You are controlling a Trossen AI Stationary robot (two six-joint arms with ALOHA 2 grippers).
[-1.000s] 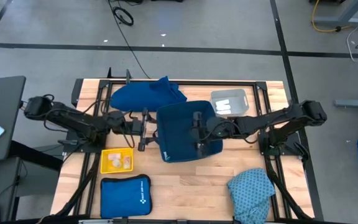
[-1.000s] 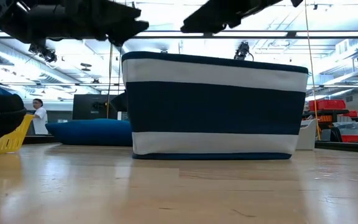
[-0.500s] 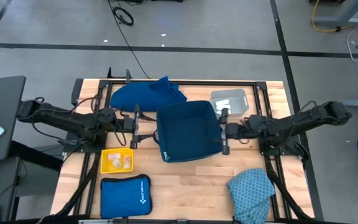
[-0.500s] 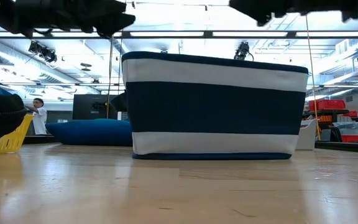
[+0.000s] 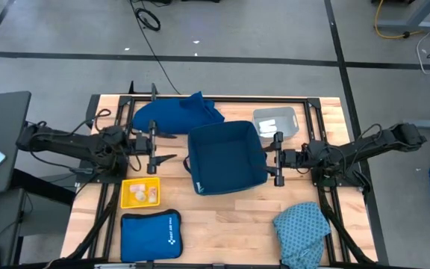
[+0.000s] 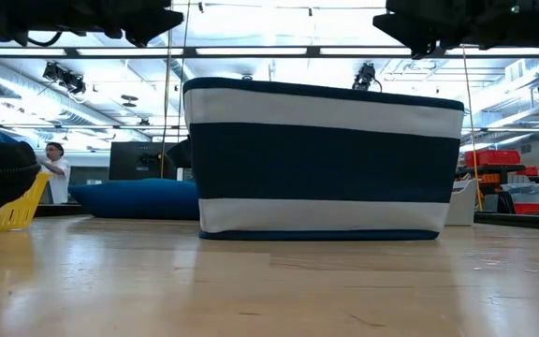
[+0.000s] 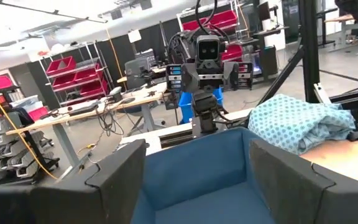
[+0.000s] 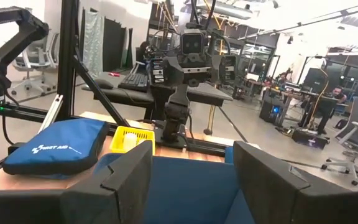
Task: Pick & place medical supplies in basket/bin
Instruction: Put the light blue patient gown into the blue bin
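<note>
Meanwhile, we hold the left gripper (image 5: 154, 146) and right gripper (image 5: 278, 160) released and empty beside the mid-worktop basket (image 5: 226, 158), where a careless reach toward the back-edge dark-blue cloth (image 5: 174, 114) could shove it askew.

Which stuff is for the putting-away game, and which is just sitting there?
For the job:
- square dark-blue fabric basket
- small yellow plastic tray of white rolls
- clear plastic tray of white supplies
- big dark-blue cloth
- teal speckled cloth

Just sitting there:
- flat bright-blue zip pouch with white logo
</note>
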